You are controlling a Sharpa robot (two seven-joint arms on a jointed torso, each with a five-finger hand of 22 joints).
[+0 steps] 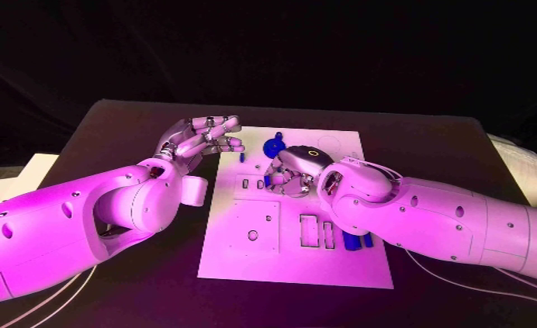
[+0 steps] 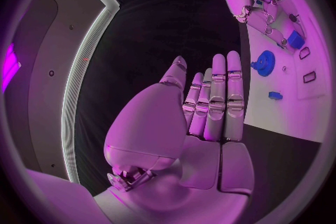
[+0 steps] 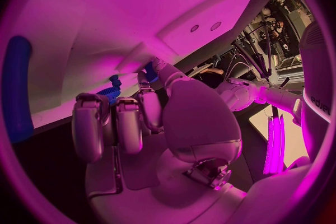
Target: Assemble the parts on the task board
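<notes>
Board (image 1: 336, 266) is lying flat mid-desk (image 1: 123, 122), a white plate with rectangular cutouts and small holes.

Left hand (image 1: 202, 138) is hovering over the desk just off the board's far left corner, apart from it. In the left wrist view the hand (image 2: 210, 106) is showing its fingers (image 2: 234, 95) straight and side by side, the palm bare, nothing in it: open, empty.

Right hand (image 1: 293, 171) is reaching down onto the upper middle of the board, fingers curled toward the surface. In the right wrist view the hand (image 3: 140, 123) is pinching a small blue part (image 3: 150, 71) between its fingertips, close against the white plate (image 3: 91, 22). Whether the part is touching the board cannot be told.

Blue gear (image 1: 276, 143) is lying on the board just beyond the right hand, near the far edge; it is showing as a toothed disc (image 2: 264, 63) in the left wrist view. A small blue piece (image 2: 275, 95) is lying on the board near the gear, apart from it. Another blue part (image 2: 294, 40) is sitting next to the right hand's fingers (image 2: 269, 22).

Blue parts (image 1: 358, 240) are lying at the board's right side, partly tucked under the right forearm.

No brand or readable label on the board or parts. Dark lettering is running along a white housing at the rim of the right wrist view, too clipped to read.
</notes>
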